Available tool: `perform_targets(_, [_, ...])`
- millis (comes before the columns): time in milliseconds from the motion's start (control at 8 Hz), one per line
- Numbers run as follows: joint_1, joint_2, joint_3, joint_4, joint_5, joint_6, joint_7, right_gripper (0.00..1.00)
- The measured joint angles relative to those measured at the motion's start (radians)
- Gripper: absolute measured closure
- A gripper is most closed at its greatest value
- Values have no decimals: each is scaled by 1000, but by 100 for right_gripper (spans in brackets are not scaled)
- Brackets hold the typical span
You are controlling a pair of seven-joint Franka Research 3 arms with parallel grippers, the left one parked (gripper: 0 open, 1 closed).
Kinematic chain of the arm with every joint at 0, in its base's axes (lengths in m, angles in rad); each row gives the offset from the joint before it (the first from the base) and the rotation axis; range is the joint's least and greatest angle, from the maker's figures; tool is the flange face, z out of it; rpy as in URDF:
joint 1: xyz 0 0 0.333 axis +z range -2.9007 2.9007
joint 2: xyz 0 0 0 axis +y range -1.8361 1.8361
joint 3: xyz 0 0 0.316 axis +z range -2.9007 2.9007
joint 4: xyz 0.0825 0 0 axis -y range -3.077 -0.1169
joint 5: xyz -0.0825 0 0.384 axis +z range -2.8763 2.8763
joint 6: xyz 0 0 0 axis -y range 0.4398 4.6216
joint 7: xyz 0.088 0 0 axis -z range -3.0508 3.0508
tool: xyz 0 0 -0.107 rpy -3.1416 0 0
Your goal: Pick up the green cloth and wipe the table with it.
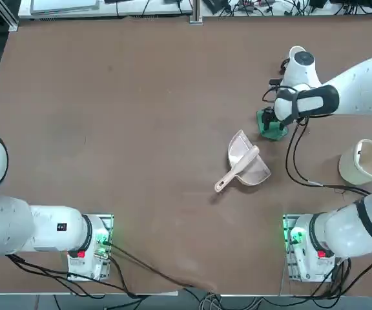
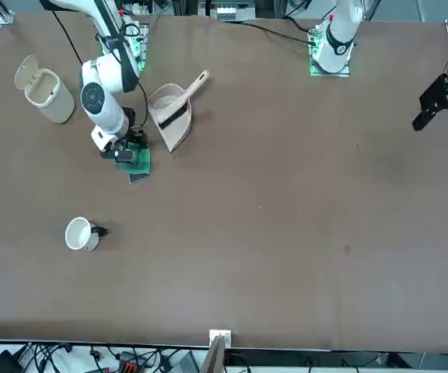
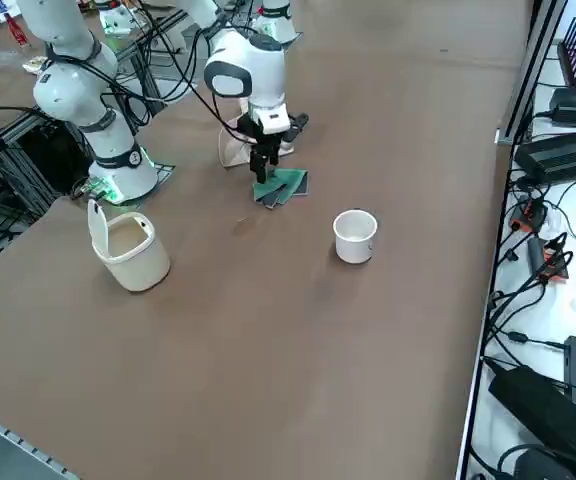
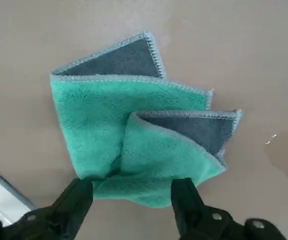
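Straddling fleecy folded green cloth (image 4: 134, 145), grey-backed | right gripper (image 4: 133, 200) spread wide, holding nothing | matte brown table (image 4: 264, 55)

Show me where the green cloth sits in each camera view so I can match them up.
Top view: green cloth right of centre, mostly under the right claw.
Front view: cloth upper left, below the claw.
Right side view: cloth upper middle, at the claw.
Right wrist view: cloth fills the centre, one edge between the open fingers.
Shared landmark: the pinkish dustpan beside it, though not in the wrist view.
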Motion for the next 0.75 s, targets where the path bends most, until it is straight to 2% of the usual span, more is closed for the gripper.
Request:
perform_targets(500, [0,48,-1,0,0,43,14,6])
perform_targets(750, [0,58,-2,1,0,49,16,16])
